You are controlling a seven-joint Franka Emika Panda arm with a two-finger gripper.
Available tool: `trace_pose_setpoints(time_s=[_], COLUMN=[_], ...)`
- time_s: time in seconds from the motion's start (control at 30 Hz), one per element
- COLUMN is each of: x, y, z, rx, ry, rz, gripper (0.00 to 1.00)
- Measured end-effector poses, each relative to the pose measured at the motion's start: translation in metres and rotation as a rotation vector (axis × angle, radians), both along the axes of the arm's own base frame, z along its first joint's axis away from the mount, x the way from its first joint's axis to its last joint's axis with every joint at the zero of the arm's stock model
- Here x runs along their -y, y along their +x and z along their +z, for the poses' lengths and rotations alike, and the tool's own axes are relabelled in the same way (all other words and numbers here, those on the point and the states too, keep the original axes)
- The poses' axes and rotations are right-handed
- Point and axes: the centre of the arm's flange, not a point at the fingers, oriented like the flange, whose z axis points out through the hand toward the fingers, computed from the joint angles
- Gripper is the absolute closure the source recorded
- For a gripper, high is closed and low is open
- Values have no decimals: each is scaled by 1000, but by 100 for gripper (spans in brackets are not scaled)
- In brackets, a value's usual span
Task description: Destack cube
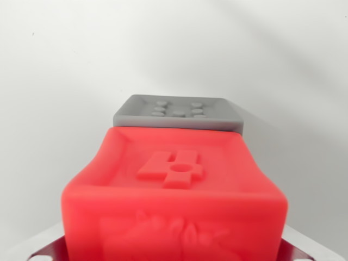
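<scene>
Red cube [176, 201] close under wrist camera, grey cube [179, 113] just beyond it on a white surface [60, 81].

Red cube: matte moulded plastic, rounded edges, recessed top face bearing a raised "4", relief figure on the near face; fills the lower middle of the wrist view, seemingly between metal finger parts [46, 251] glimpsed at the bottom corners. Fingertips hidden, so opening and hold cannot be told. Grey cube: same make, top with raised dots, appears lower and behind, touching or nearly so.
</scene>
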Motion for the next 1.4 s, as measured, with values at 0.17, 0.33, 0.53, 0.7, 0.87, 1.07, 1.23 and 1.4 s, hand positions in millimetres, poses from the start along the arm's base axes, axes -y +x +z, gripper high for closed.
trace_pose_setpoints(time_s=[0.17,0.33,0.53,0.7,0.87,1.07,1.23,1.4], x=[0,0,0,0,0,0,0,0], y=[0,0,0,1,1,1,1,1], z=[0,0,4,10,18,28,40,52], rx=[0,-1,1,3,3,4,4,6], ry=[0,0,0,1,2,2,3,3], rz=[0,0,0,0,-1,-1,0,0], gripper=[100,100,100,100,100,100,100,100])
